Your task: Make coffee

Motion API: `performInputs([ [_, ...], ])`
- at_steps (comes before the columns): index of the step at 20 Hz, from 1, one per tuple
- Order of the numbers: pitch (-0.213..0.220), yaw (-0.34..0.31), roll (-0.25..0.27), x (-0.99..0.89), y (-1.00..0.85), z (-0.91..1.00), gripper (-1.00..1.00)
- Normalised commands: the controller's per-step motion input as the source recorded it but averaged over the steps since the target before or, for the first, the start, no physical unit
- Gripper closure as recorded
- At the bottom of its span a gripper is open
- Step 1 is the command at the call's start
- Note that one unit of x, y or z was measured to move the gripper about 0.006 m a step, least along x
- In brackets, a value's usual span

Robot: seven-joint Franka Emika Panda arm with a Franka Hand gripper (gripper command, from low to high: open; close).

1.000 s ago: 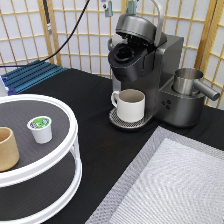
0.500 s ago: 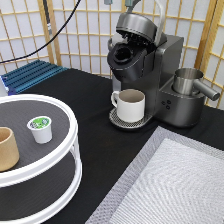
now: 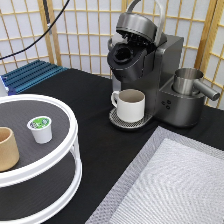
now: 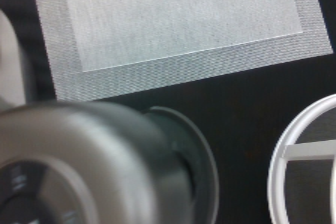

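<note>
The coffee pod (image 3: 40, 127), small and white with a green-and-white foil lid, stands upright on the top tier of a white two-tier turntable (image 3: 67, 150) at the exterior view's left. The black coffee machine (image 3: 167, 65) stands at the top middle with its silver lid (image 3: 135, 25) raised and its pod chamber (image 3: 125, 54) open. A white mug (image 3: 131, 105) with a handle sits on its drip tray. The gripper does not show in the exterior view. The wrist view looks down on the machine's rounded lid (image 4: 75, 160) from close above.
A tan handleless cup (image 3: 6, 148) stands on the turntable beside the pod. A steel pitcher (image 3: 187, 81) sits on the machine's right side. A grey woven mat (image 3: 175, 185) covers the bottom right and also shows in the wrist view (image 4: 180, 35). A blue rack (image 3: 30, 75) lies at the top left.
A dark shape at the top edge above the machine no longer shows. The pod, mug and cups have not moved.
</note>
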Motion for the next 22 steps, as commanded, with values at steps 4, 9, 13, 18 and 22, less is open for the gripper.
performInputs([
  [4,0.166,0.0,0.222,-0.08,-0.92,-0.15,-1.0],
  [9,0.199,0.0,0.191,-0.12,-0.94,-0.15,-1.0],
  [13,0.107,0.0,0.174,-0.03,-0.99,-0.2,-1.0],
  [18,-0.026,-0.09,0.111,0.0,-0.72,-0.25,-1.0],
  [22,-0.09,-0.269,0.038,-0.02,-0.25,-0.29,-1.0],
])
